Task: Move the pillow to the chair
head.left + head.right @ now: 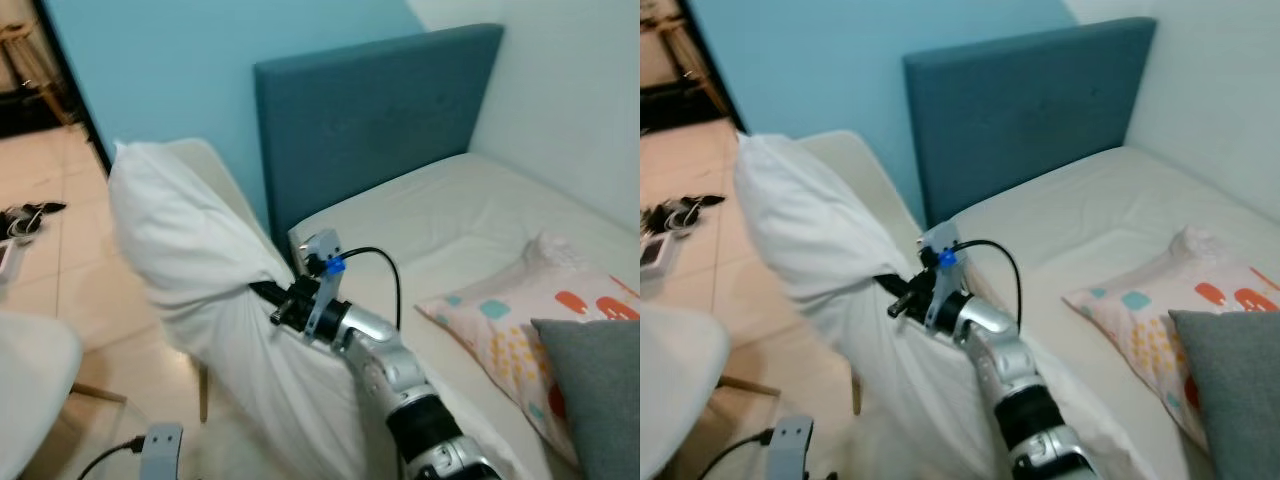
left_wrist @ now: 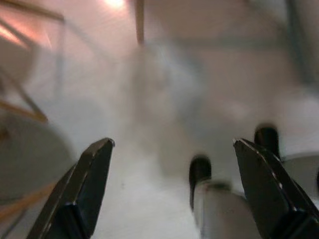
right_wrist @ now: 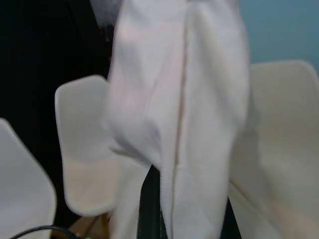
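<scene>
My right gripper (image 1: 268, 298) is shut on the middle of a large white pillow (image 1: 190, 260), bunching the fabric. The pillow hangs in the air in front of a cream chair (image 1: 205, 160) that stands between the bed and the blue wall, and it hides most of that chair. In the right wrist view the pillow (image 3: 184, 99) drapes over my fingertips (image 3: 149, 209), with the cream chair (image 3: 284, 114) behind it. My left gripper (image 2: 174, 149) is open, high over the pale floor, holding nothing.
The bed (image 1: 450, 210) with a teal headboard (image 1: 370, 110) lies to the right, carrying a patterned pillow (image 1: 530, 310) and a grey cushion (image 1: 600, 380). A second white chair (image 1: 30, 380) stands at lower left. Small items (image 1: 25, 220) lie on the floor.
</scene>
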You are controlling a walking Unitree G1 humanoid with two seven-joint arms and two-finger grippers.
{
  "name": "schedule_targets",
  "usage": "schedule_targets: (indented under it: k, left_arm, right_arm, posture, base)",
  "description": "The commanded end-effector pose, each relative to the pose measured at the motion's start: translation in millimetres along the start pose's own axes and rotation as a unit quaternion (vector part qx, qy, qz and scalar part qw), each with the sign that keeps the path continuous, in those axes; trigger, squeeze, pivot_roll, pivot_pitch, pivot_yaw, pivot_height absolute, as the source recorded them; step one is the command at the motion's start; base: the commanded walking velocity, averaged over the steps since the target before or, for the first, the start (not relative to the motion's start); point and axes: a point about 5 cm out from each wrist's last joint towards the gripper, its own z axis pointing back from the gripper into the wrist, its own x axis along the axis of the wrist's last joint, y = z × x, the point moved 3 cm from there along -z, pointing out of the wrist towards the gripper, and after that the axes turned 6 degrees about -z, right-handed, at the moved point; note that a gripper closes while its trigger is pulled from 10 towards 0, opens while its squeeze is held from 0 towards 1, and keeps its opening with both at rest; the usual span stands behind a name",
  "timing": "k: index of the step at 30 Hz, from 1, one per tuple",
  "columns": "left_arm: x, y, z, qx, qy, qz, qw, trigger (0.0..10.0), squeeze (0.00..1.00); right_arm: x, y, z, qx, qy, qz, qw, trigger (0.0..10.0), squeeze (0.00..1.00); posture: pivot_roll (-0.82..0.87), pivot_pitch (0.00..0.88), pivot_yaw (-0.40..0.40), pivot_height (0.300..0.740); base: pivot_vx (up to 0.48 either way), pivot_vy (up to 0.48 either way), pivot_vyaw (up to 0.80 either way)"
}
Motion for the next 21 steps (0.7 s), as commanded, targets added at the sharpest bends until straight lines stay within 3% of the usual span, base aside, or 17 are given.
schedule_targets:
  k: [1, 3, 13, 21]
  left_arm:
    - [-18.6, 6.3, 4.1, 0.008, 0.026, 0.002, 1.0, 10.0, 0.0]
    - [-17.2, 5.9, 3.8, 0.007, 0.024, 0.003, 1.0, 10.0, 0.0]
    - [-2.4, 5.3, 1.2, 0.01, -0.005, 0.008, 1.0, 10.0, 0.0]
    - [13.0, -5.1, -1.4, -0.006, -0.03, -0.009, 0.999, 10.0, 0.0]
  right_arm:
    - [31.2, 21.0, -16.5, 0.05, -0.057, 0.031, 0.997, 10.0, 0.0]
    - [33.7, 20.7, -17.0, 0.049, -0.061, 0.03, 0.996, 10.0, 0.0]
    - [51.8, 17.8, -17.3, 0.046, -0.08, 0.03, 0.995, 10.0, 0.0]
    - [65.2, 14.2, -14.6, 0.036, -0.097, 0.039, 0.994, 10.0, 0.0]
  posture:
    - [-0.08, 0.052, 0.041, 0.74]
    - [-0.08, 0.052, 0.041, 0.74]
    - [-0.07, 0.053, 0.038, 0.74]
    - [-0.07, 0.048, 0.037, 0.74]
  base:
    - [0.326, 0.0, 0.78]
    - [0.326, 0.0, 0.78]
    - [0.408, 0.0, 0.0]
    - [0.063, 0.0, 0.0]
